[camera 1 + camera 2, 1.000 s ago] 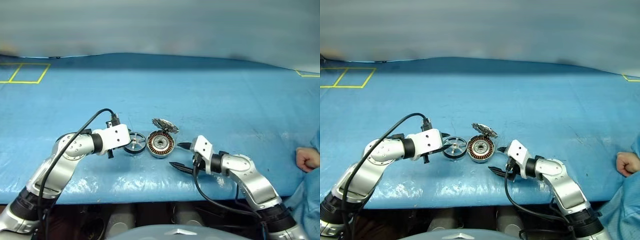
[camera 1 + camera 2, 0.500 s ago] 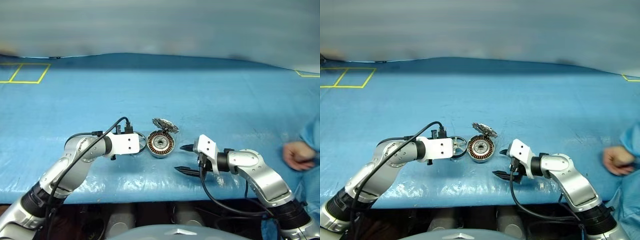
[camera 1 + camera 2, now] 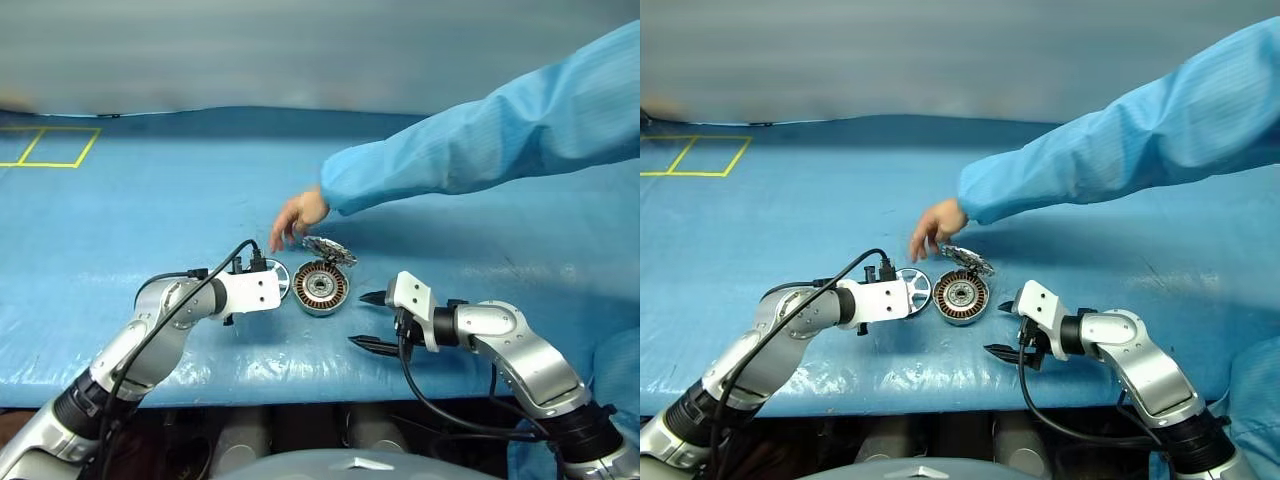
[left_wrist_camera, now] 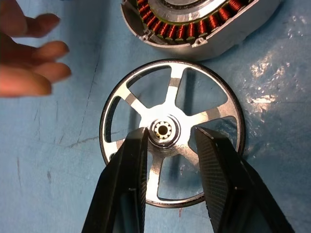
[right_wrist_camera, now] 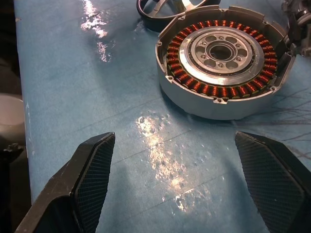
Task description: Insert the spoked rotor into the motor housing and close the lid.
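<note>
The left gripper (image 4: 167, 145) is right down over the small shiny silver spoked rotor (image 4: 171, 99) with its dark rim, which lies flat on the blue-covered desk (image 3: 150, 200). Its two black fingers (image 4: 130, 160) stand narrowly apart either side of the central hub, tips inside the rim, and whether they pinch the hub I cannot tell. Just beside the rotor sits the round grey metal motor housing (image 3: 321, 288), copper-coloured windings ringed around its central hole, open face up. At the housing's far edge the round grey metal lid (image 3: 331, 250) stands tilted up, glittery ribbed face showing. On the other side of the housing, the right gripper (image 3: 366, 320) hovers near it with its textured black fingers (image 5: 92, 165) spread wide and nothing between them but bare blue desk. Over the top, a person's arm in a light blue sleeve (image 3: 480, 140) reaches in from the right, and the hand (image 3: 295, 217) hangs with fingers down just behind the rotor and beside the lid, not touching either. Yellow taped squares (image 3: 45, 145) mark the desk's far left corner.
</note>
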Controlling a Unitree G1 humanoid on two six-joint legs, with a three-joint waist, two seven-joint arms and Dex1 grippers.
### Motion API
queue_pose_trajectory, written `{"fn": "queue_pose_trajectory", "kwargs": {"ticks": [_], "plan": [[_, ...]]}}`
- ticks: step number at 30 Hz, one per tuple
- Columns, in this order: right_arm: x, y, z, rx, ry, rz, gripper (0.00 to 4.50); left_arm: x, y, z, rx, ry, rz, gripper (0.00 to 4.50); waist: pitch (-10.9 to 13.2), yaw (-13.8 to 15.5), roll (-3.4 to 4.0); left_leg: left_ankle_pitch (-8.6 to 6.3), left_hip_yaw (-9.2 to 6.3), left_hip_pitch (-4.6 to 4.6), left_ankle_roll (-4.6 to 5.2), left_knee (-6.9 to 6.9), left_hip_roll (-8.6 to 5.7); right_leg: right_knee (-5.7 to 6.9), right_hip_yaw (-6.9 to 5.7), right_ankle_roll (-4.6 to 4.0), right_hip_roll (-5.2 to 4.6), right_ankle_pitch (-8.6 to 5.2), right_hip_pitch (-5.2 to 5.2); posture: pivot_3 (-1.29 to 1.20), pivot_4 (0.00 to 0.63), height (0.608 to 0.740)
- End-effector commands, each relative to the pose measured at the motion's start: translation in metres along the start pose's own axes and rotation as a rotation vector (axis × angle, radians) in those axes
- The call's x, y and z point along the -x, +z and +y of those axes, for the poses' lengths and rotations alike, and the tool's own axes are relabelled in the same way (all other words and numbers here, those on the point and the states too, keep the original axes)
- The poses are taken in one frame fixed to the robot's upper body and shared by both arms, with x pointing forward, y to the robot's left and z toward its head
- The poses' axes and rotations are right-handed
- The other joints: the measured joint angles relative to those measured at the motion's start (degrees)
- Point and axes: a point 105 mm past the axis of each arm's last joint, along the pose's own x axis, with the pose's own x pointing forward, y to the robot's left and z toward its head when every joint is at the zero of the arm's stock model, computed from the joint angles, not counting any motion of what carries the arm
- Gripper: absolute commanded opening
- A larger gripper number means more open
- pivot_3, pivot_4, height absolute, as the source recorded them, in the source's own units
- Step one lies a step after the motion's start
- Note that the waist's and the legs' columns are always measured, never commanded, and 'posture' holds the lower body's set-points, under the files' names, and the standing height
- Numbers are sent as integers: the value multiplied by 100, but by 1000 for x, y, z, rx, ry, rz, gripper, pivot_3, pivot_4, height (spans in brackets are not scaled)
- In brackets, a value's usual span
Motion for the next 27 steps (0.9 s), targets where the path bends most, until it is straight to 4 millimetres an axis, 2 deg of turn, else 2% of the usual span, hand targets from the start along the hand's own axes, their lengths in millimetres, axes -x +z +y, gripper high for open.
{"fn": "queue_pose_trajectory", "kwargs": {"ticks": [1, 14, 21, 24, 27], "plan": [[2, 10, 3, 26, 0, -30, 4139, -2, -1, -7, 25, -21, -3, 1597, 0, 1, 0, 0, 0, 0, 0, 0, 0, 0, 0, 0, -1, 0, 0, 0, 150, 740], [2, 10, 1, 23, -19, -39, 4139, -1, 4, 1, 43, 23, -33, 1597, 0, -11, 0, -1, 1, -2, 1, -6, 0, 0, 0, -3, 1, -2, -5, 0, 150, 740], [0, 12, -1, 24, -40, -58, 4139, 4, 12, 15, 105, 113, -96, 1597, 1, -4, -1, -2, 0, -2, 1, -5, 0, 0, -1, -2, 1, -1, -4, 0, 150, 740], [-1, 12, -2, 25, -44, -63, 4139, 7, 19, 30, 183, 223, -157, 1597, 1, 1, -2, -2, 0, -3, 2, 1, -1, 1, 0, 1, -1, 0, -2, 0, 150, 740], [-1, 11, -1, 24, -44, -66, 4139, 7, 16, 29, 216, 243, -158, 1597, 1, 0, -2, -1, -1, -1, 2, 8, 0, 3, 0, 5, 1, 3, 3, 0, 150, 740]]}}
